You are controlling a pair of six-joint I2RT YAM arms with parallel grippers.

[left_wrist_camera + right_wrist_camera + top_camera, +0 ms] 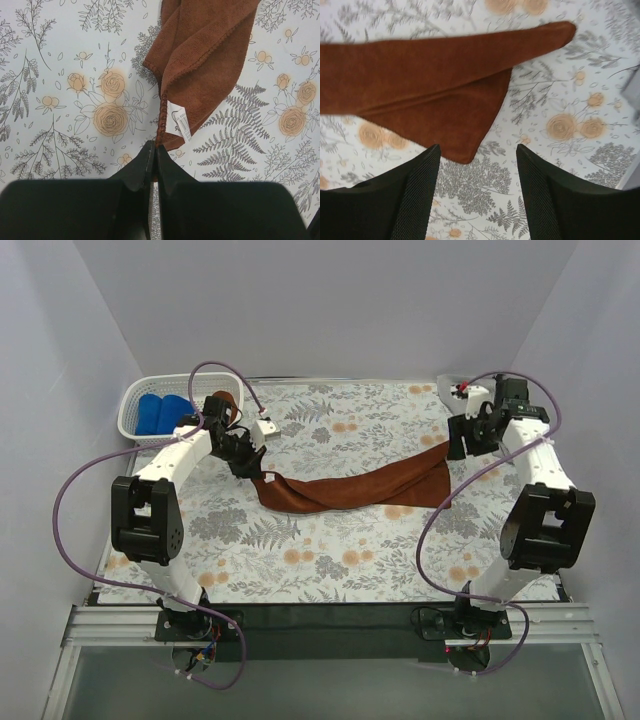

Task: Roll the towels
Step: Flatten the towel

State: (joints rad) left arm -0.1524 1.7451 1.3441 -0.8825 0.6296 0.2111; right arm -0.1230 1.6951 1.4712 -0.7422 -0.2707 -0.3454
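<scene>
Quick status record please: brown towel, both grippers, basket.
towel: rust-brown towel, unrolled, stretched long across the table between the arms
left gripper: shut on the towel's tagged corner
right gripper: open, towel's other end just ahead of it, not gripped
basket: white basket at far left, blue towel inside

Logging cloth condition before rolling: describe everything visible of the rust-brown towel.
The rust-brown, soft napped towel is unrolled, bunched into a long folded strip stretched across the floral-patterned table cover. It has a stitched hem and a small white printed label near one corner. The left gripper has its jaws shut on that corner. The opposite end tapers to a point and lies apart from the right gripper, whose jaws stand open.
</scene>
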